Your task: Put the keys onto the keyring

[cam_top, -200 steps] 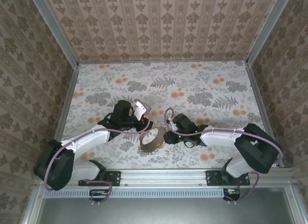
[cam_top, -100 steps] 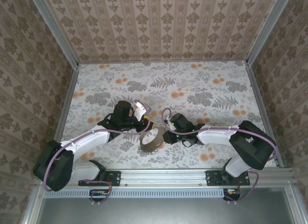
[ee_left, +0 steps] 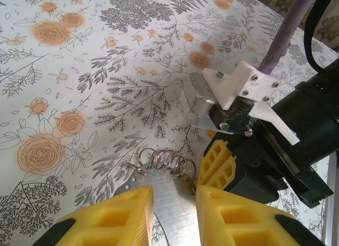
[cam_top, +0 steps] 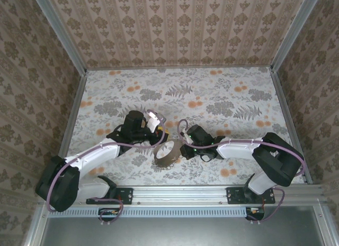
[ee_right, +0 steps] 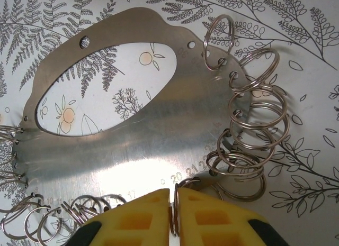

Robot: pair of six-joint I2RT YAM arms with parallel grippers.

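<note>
The keyring (cam_top: 165,153) is an oval metal band that looks brown from above and lies flat between the arms. My left gripper (ee_left: 174,192) is part open and empty, above its band (ee_left: 168,203). The keys (ee_left: 167,161) are small silvery wire rings hanging in a row from holes along the band's rim. In the right wrist view the band (ee_right: 132,129) lies ahead, with numbered holes and a cluster of rings (ee_right: 254,135). My right gripper (ee_right: 174,196) is shut on one ring (ee_right: 172,217) near the number 20. From above, the left gripper (cam_top: 160,136) and right gripper (cam_top: 183,148) flank the loop.
More wire rings (ee_right: 53,217) hang along the band's lower left rim. The right gripper's yellow pads (ee_left: 218,162) sit close beside the left one's. The floral tabletop (cam_top: 212,92) stretches back to patterned walls, and an aluminium rail (cam_top: 180,193) runs along the near edge.
The right gripper has moved a little left toward the loop and its pads have shut on a wire ring. The left gripper has stayed part open and in place.
</note>
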